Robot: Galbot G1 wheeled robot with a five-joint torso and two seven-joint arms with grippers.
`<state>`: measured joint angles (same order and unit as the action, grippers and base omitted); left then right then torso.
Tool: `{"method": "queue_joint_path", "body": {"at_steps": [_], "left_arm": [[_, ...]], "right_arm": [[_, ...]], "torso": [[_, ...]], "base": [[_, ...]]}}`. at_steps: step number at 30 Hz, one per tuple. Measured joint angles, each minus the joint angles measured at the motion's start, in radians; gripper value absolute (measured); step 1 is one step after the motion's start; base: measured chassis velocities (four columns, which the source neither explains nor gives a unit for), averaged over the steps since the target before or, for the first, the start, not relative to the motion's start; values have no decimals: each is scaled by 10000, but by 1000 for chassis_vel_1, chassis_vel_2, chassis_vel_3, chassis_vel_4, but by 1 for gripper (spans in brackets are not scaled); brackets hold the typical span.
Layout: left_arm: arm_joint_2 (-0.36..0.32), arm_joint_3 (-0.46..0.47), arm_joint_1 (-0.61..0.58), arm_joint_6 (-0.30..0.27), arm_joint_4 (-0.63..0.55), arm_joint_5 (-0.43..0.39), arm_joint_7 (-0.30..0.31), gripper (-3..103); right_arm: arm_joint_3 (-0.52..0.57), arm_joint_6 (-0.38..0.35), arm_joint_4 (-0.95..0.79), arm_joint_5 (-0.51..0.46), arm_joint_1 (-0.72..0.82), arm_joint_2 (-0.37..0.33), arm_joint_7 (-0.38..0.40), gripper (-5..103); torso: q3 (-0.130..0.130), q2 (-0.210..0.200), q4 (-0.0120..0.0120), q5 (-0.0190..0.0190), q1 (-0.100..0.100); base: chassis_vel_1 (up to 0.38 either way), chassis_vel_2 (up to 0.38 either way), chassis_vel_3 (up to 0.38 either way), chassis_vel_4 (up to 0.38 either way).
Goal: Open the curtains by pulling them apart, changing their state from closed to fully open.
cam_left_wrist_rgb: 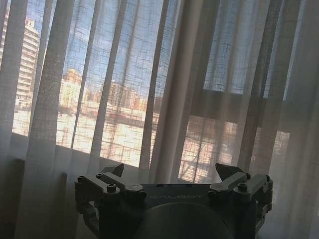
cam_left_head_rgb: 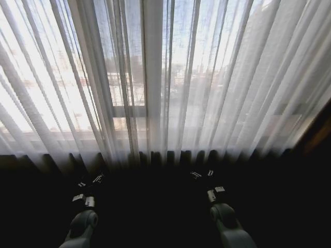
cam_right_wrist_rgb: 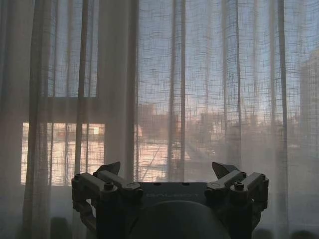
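Across the upper two thirds of the head view, the curtains [cam_left_head_rgb: 155, 77] hang closed in front of us, their two panels meeting near the middle over the window frame [cam_left_head_rgb: 129, 111]. In the dark lower part of the frame, our left gripper [cam_left_head_rgb: 89, 181] and right gripper [cam_left_head_rgb: 202, 174] sit low, apart from the fabric. Our wrist views show both with fingers spread wide, holding nothing.

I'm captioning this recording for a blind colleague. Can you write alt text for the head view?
Closed sheer off-white curtains hang across a bright window, their pleats meeting near the middle. Below, in shadow, the left gripper and right gripper are both open, held short of the fabric and touching nothing.
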<state>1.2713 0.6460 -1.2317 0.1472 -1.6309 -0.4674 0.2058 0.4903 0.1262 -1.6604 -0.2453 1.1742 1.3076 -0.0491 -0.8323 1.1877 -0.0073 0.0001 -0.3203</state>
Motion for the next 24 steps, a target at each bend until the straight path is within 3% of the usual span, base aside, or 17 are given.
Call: {"method": "queue_joint_path", "body": {"at_steps": [9,24], "left_arm": [[0,0,0,0,0,0,0,100],[0,1,1,0,0,0,0,100]], "right_arm": [[10,14,62,-19,-54,-13,0,100],[38,99,150,-61,-58,-25,53,100]], "torso": [[-1,0,-2,1,-1],[-3,-4,3,2,-8]], "base": [[-200,216,181,-216],[-307,291,310,-304]]}}
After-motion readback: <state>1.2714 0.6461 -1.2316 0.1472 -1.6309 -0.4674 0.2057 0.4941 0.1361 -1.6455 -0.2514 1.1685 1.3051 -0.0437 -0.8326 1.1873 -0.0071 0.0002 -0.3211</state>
